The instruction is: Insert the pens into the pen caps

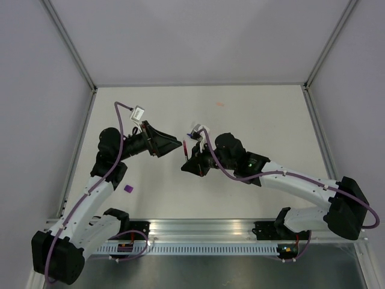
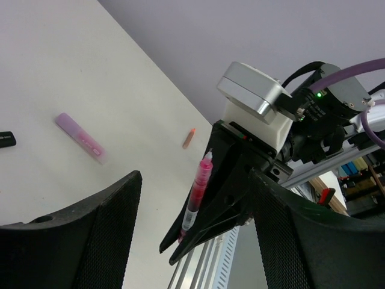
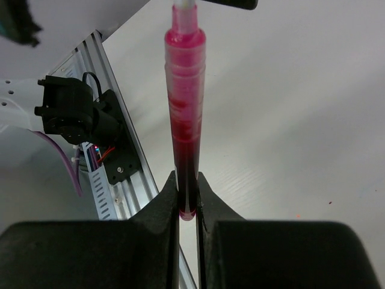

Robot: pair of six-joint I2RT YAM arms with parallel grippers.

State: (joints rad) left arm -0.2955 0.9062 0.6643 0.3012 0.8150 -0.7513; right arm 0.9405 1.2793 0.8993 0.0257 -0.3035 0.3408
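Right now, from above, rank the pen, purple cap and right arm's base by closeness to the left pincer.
1. Pen: beside the left pincer, in the right pincer.
2. Purple cap: on the table, near left.
3. Right arm's base: near right corner.

Bright, even light; soft shadows; near wrist-view foreground blurred

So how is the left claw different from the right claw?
The left claw is spread wide open, but the right claw is squeezed shut. The left claw holds nothing, while the right claw pinches the pink-red pen by its bottom end, with the white tip sticking out. Both claws are black and point toward each other.
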